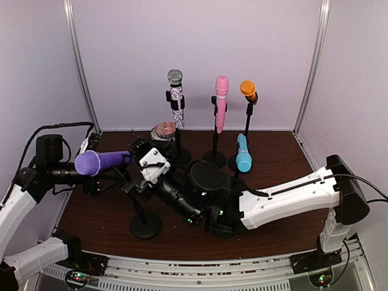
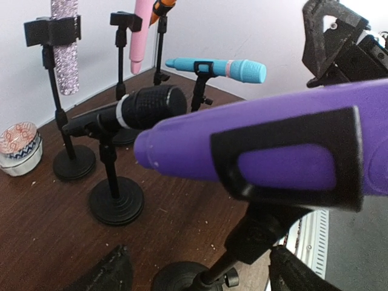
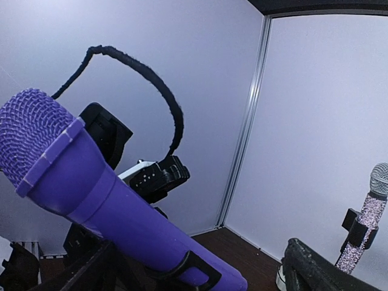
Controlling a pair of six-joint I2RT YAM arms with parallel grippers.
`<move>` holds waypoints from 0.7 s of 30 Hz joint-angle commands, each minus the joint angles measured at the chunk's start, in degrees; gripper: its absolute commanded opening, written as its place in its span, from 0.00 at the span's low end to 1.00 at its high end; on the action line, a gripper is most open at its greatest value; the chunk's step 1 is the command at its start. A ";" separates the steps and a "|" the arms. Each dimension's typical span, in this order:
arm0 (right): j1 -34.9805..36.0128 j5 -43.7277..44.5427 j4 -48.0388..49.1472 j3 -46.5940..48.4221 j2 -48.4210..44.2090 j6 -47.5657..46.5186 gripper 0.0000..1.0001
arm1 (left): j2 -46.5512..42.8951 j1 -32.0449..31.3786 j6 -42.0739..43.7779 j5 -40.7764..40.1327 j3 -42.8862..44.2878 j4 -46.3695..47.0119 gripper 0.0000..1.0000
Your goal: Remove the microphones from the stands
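A purple microphone (image 1: 97,162) lies level in the black clip of a stand whose round base (image 1: 145,227) sits at the table's front left. In the left wrist view the microphone (image 2: 273,151) crosses the frame in its clip (image 2: 285,127). My left gripper (image 2: 203,276) is open, with its fingers on either side of the stand's stem below the clip. It also shows in the top view (image 1: 112,179). My right gripper (image 1: 136,151) is open. Its fingers flank the tail end of the microphone (image 3: 103,200) in the right wrist view (image 3: 206,273).
Other microphones stand on stands behind: a glitter one (image 1: 176,100), a pink one (image 1: 221,103), an orange one (image 1: 248,91), a blue one (image 1: 244,153) and a black one (image 2: 145,109). A small patterned bowl (image 1: 163,130) sits near the back. Booth walls close three sides.
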 commanded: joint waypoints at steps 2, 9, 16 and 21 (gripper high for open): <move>0.41 0.69 0.06 -1.70 -1.33 -0.51 0.95 | 2.91 -3.73 -5.26 0.84 -0.35 10.14 0.73; 0.41 -0.79 -1.70 -2.35 -2.12 -1.15 0.94 | 2.38 -6.12 -6.19 4.26 -2.62 12.66 0.71; 0.70 -0.65 -4.86 3.84 0.71 -4.55 0.88 | 2.31 -6.44 -10.11 3.84 -5.03 17.94 0.69; 1.88 2.13 -6.96 9.93 4.35 -10.38 0.82 | 0.85 -6.77 -11.50 2.23 -6.54 19.45 0.72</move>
